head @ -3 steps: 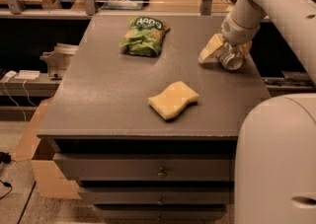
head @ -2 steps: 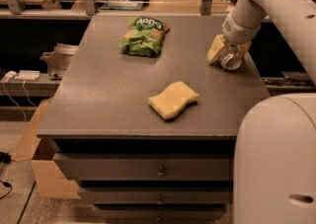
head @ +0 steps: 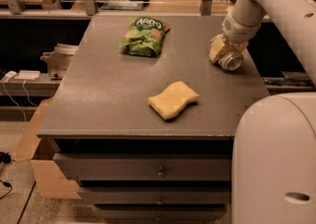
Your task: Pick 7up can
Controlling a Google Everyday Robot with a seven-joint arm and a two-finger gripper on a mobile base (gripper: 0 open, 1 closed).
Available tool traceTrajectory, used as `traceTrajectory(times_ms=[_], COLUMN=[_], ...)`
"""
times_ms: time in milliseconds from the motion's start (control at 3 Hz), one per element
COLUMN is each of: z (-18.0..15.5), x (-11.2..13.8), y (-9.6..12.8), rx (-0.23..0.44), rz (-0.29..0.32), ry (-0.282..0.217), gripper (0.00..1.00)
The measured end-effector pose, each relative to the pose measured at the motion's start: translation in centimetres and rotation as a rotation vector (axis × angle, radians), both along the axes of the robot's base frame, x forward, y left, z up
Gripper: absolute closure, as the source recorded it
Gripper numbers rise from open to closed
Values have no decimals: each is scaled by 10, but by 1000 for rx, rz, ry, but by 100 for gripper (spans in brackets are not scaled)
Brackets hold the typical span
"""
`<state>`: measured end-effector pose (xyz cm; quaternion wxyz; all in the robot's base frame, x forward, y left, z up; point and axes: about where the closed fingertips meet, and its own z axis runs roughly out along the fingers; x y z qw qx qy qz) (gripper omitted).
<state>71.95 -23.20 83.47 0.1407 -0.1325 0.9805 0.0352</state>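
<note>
as gripper [head: 224, 56] seemingly clasps 7up can [head: 231, 61], table [head: 113, 94] right

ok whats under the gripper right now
The gripper sits at the table's right edge, over a silver can lying on its side. Only the can's end shows; its label is covered.

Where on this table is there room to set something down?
Free: the table left of the yellow sponge, in front of the green chip bag. Crowded: far right edge, where the gripper sits at the 7up can.
</note>
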Motion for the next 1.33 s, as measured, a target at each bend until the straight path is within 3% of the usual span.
traceTrajectory(times_ms=[333, 1333], z=[22, 76], x=[2, 9], y=[-1, 1], rx=[-22, -62], rz=[30, 111], ry=[-46, -162], gripper=[100, 100])
